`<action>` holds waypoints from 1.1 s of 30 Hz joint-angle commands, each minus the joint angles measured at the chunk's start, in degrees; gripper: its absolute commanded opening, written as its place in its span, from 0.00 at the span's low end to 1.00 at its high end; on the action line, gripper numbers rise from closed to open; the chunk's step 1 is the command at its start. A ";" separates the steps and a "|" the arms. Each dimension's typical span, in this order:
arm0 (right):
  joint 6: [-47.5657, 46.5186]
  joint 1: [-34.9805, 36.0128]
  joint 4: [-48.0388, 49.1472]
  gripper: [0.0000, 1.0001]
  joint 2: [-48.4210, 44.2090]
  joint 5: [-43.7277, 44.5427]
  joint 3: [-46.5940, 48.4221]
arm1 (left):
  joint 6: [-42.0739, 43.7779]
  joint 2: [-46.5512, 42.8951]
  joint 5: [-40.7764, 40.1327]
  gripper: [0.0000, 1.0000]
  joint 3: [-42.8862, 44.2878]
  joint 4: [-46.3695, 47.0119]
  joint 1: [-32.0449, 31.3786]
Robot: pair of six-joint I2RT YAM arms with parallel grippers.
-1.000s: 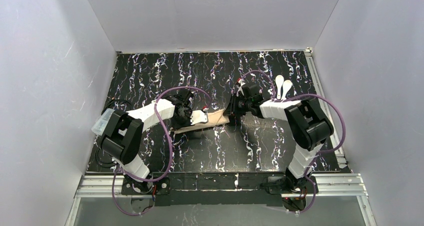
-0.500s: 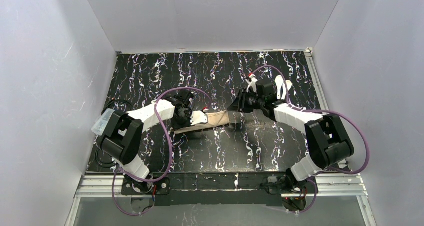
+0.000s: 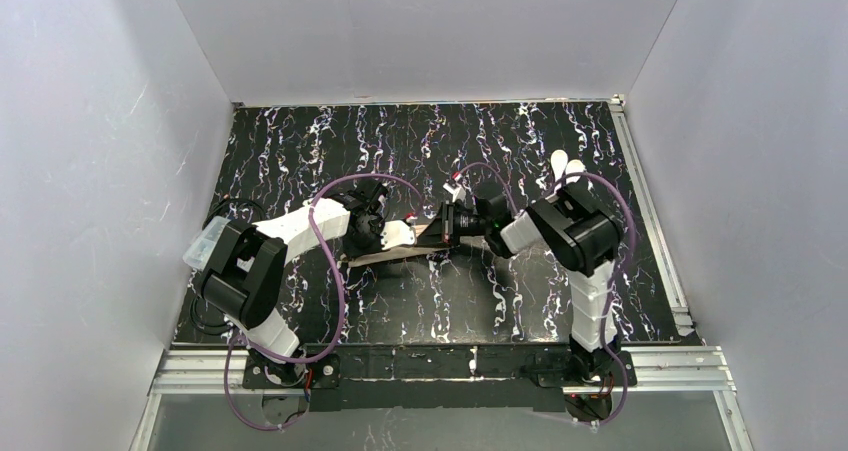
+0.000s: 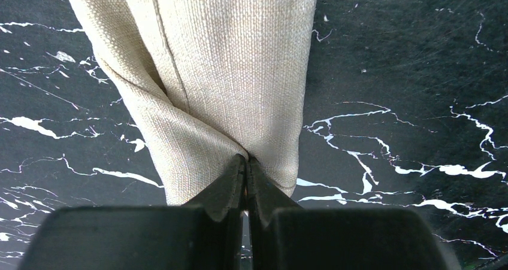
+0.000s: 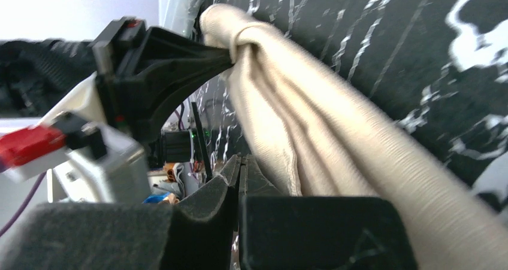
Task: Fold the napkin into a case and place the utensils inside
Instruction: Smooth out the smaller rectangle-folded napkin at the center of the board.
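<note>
The beige napkin lies as a narrow bunched strip at the middle of the black marbled table. My left gripper is shut on its near end, and the cloth puckers at the fingertips. My right gripper lies low over the strip's right part, facing the left one. Its jaws are pressed together with nothing between them, and the rolled cloth runs along their right side. The white utensils lie at the back right, partly hidden by the right arm.
A clear plastic box sits at the table's left edge by the left arm's elbow. Metal rails run along the right edge and the near edge. White walls enclose three sides.
The right arm swung out toward the back right, then came back left and low over the napkin; its jaws opened wider and then shut. The left gripper kept its hold without moving.
</note>
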 commanded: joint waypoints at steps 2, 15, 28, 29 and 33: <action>3.27 -0.14 9.16 0.05 6.92 0.00 5.78 | 0.44 1.98 2.70 0.00 -2.10 -5.50 0.16; -12.12 6.43 -21.27 0.06 0.89 14.33 15.89 | 0.77 1.58 4.78 0.00 -0.44 -7.73 0.33; -6.85 10.41 -14.09 0.05 11.96 11.44 19.37 | 0.53 1.12 4.84 0.00 -0.24 -7.47 0.33; -5.97 10.37 -12.35 0.05 12.52 11.50 19.12 | 0.37 1.04 4.93 0.00 0.02 -7.57 0.33; -3.26 10.32 -7.97 0.04 14.05 13.26 17.58 | -0.37 0.60 7.06 0.00 1.34 -8.61 0.42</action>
